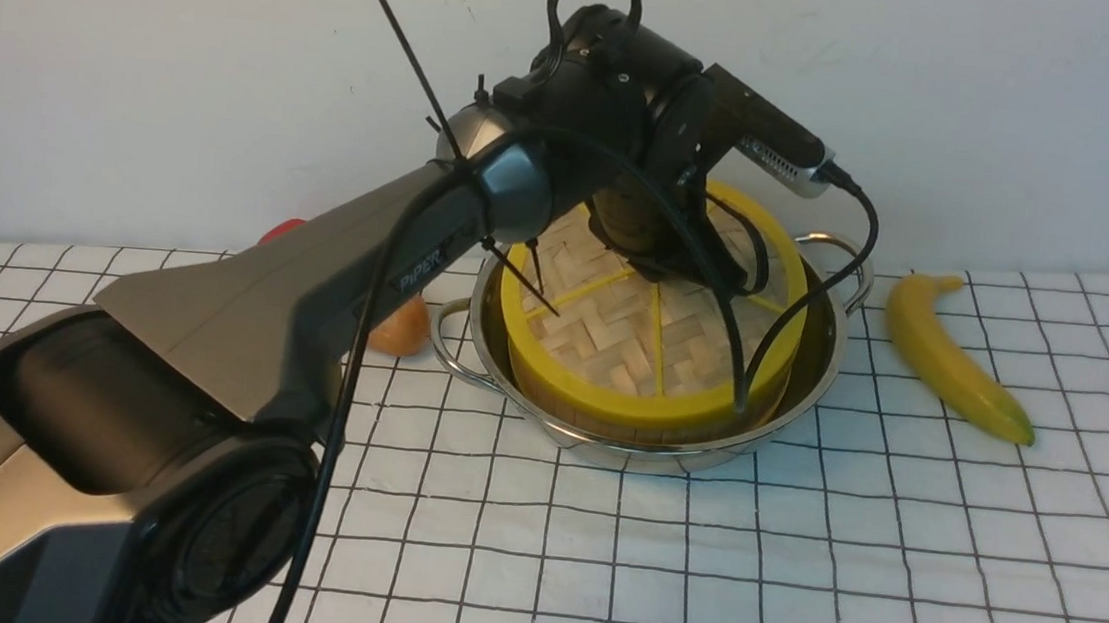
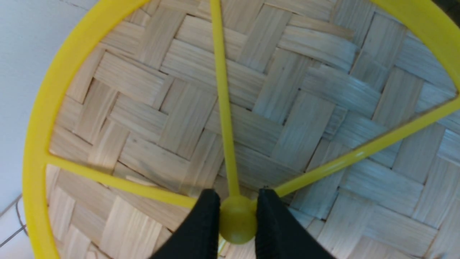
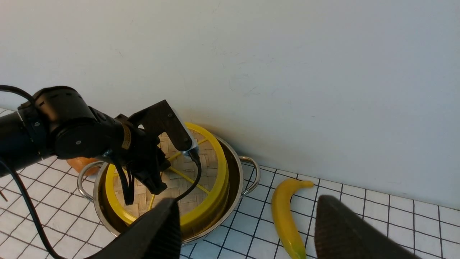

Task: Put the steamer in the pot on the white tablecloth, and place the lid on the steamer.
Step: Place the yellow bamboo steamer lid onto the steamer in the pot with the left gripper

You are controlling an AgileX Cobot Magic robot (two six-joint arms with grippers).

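Left gripper [image 2: 238,197]: part-closed, fingers [image 2: 206,219] pinching the hub [image 2: 237,225] of the lid [image 1: 653,335]. Lid sits over the steamer [image 1: 585,423], which is inside the pot [image 1: 811,364] on the white tablecloth [image 1: 793,573]. Can't tell if lid is flush. Right gripper [image 3: 246,203]: wide open, empty, well back from pot, on its right.

Risks: if lid is cocked, letting go could leave it askew. Lifting before fingers clear hub would drag lid off. Cable [image 1: 736,373] lying across lid rim may snag it.

Left wrist view alone shows the pinch; in front view the wrist hides it. Front view adds steamer wall under lid. Right wrist view alone shows right gripper. Banana [image 1: 951,371] lies near pot, to its right.
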